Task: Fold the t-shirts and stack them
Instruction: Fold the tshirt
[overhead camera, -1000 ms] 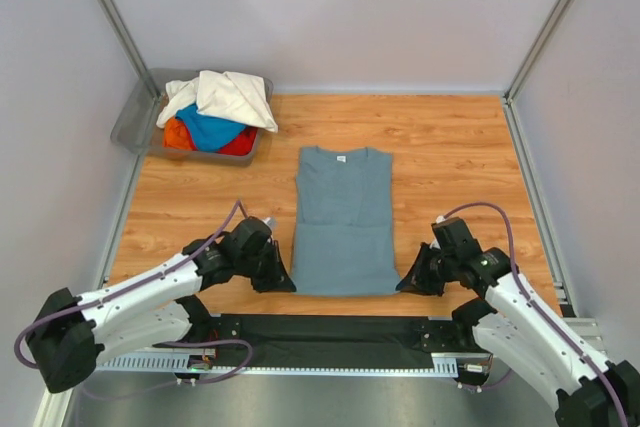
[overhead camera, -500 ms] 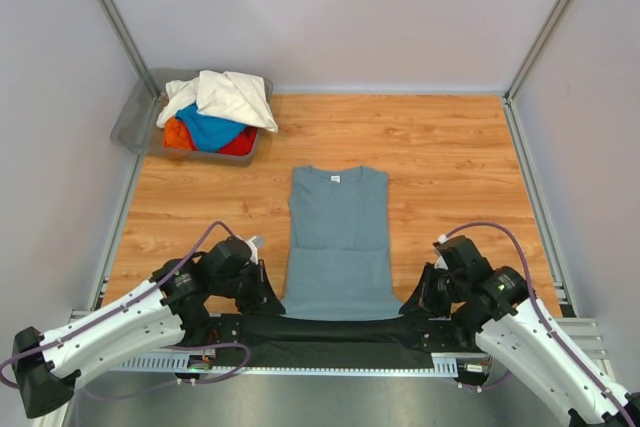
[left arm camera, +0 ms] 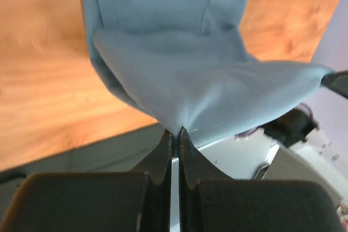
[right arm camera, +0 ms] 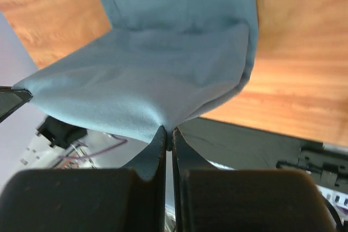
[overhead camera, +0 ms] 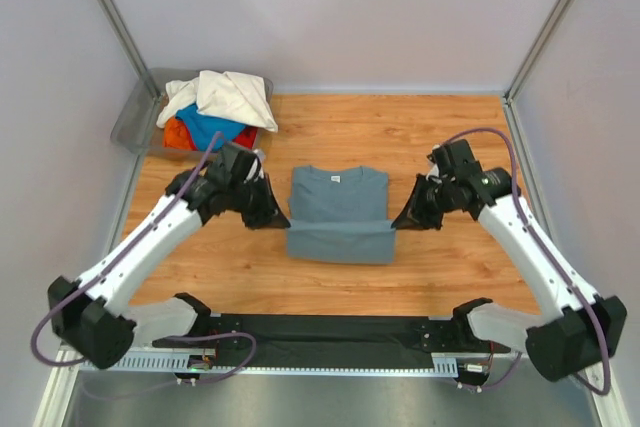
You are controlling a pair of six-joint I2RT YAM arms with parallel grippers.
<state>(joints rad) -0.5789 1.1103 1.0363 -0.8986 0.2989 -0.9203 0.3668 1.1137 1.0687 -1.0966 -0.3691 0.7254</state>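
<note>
The slate grey-blue t-shirt (overhead camera: 338, 212) lies mid-table with its white neck label at the far end, its lower half lifted and doubled back over the upper half. My left gripper (overhead camera: 279, 219) is shut on the hem's left corner, and in the left wrist view the cloth (left arm camera: 206, 74) fans out from the pinched tips (left arm camera: 175, 132). My right gripper (overhead camera: 401, 223) is shut on the hem's right corner; the right wrist view shows the t-shirt (right arm camera: 163, 80) stretched away from its tips (right arm camera: 169, 131). The hem hangs taut between both grippers above the table.
A grey plastic bin (overhead camera: 135, 117) at the far left holds cream-white (overhead camera: 232, 95), bright blue (overhead camera: 208, 130) and red-orange (overhead camera: 178, 133) t-shirts. A black mat (overhead camera: 330, 330) lies along the near edge. Walls and metal posts close in three sides.
Both grippers, shut on the hem corners, dipped toward the near edge, then rose and travelled far toward the back, carrying the shirt's lower half over its upper half.
</note>
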